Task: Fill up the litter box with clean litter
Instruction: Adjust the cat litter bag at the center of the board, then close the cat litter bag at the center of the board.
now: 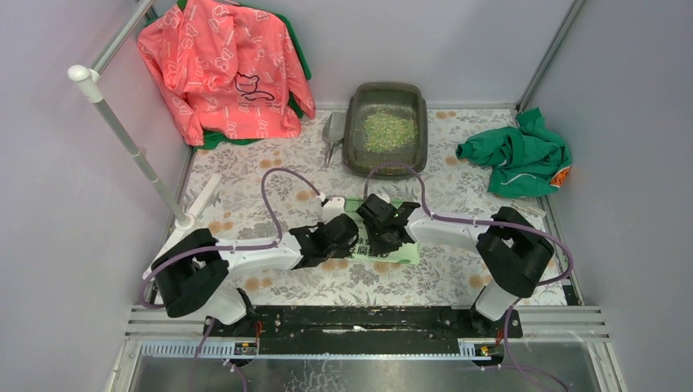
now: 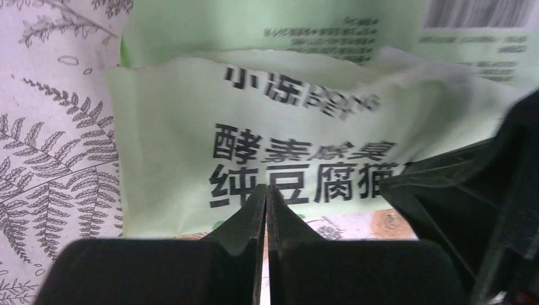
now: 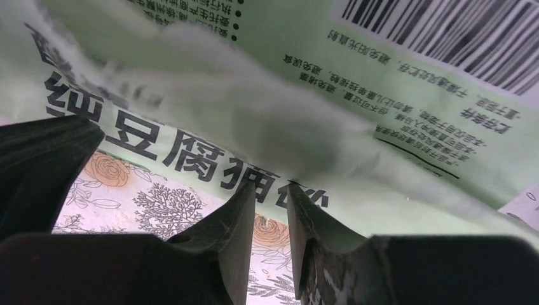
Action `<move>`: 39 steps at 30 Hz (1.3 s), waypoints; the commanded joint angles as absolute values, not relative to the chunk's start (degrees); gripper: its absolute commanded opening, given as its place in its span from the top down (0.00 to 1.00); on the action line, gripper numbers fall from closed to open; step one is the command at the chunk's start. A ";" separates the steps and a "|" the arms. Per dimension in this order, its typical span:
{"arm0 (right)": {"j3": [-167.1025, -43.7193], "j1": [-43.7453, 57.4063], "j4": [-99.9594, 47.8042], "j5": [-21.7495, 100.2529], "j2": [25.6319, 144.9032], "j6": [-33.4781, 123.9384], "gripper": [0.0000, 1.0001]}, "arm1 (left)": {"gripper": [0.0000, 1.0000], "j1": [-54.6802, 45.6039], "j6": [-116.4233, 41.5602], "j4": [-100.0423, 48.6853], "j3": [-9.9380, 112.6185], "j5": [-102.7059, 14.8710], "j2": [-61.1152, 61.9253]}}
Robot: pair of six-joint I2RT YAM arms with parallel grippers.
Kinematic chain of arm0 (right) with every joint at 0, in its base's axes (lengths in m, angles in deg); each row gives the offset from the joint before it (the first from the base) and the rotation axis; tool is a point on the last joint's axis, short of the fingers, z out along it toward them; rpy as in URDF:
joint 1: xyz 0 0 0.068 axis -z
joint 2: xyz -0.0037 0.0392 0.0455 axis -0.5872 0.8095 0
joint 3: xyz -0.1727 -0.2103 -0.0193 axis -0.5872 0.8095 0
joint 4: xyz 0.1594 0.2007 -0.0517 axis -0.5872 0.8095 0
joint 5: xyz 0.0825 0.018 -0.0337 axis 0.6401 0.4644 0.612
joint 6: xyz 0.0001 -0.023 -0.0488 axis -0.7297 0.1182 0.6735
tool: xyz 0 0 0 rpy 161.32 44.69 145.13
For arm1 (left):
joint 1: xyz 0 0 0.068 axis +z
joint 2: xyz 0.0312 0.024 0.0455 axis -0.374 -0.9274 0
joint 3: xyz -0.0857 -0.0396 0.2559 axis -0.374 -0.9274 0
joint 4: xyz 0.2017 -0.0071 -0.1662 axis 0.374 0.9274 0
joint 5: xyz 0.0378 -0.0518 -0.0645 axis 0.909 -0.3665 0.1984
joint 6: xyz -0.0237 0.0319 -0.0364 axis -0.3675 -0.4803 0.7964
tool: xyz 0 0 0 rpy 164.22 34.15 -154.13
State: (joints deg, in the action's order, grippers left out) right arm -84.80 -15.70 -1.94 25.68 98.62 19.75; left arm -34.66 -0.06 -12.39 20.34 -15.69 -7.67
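The litter box (image 1: 384, 94) stands at the back centre. A loose heap of clean litter (image 1: 389, 131) lies inside it. A light green printed bag (image 1: 404, 253) lies flat on the patterned tablecloth in front of it, under both grippers. My left gripper (image 1: 350, 231) is shut, with its tips (image 2: 266, 189) over the bag's (image 2: 191, 146) near edge; no film shows between them. My right gripper (image 1: 384, 233) is open by a narrow gap, its tips (image 3: 272, 187) at the edge of the bag (image 3: 394, 82), which looks blurred there.
A small grey scoop (image 1: 333, 133) lies left of the box. A pink jacket (image 1: 225, 69) hangs at the back left and a green garment (image 1: 519, 155) lies at the right. A white pole (image 1: 131, 143) slants along the left side.
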 commanded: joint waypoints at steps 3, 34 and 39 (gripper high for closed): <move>-81.89 -17.27 -4.09 25.79 100.72 18.57 0.68 | 0.95 -34.29 1.91 -18.74 14.07 -12.72 -7.72; -86.46 -19.81 -6.41 29.74 101.89 18.17 0.66 | 0.94 -30.60 0.20 -15.80 11.17 -10.92 -2.63; -84.62 -19.86 -7.86 30.00 103.37 17.75 0.66 | 0.95 -30.60 2.09 -16.84 7.49 -12.02 -1.84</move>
State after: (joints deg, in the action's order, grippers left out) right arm -86.05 -19.37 -6.55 29.11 102.18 18.61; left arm -30.99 0.40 -14.78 10.26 -12.61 -2.32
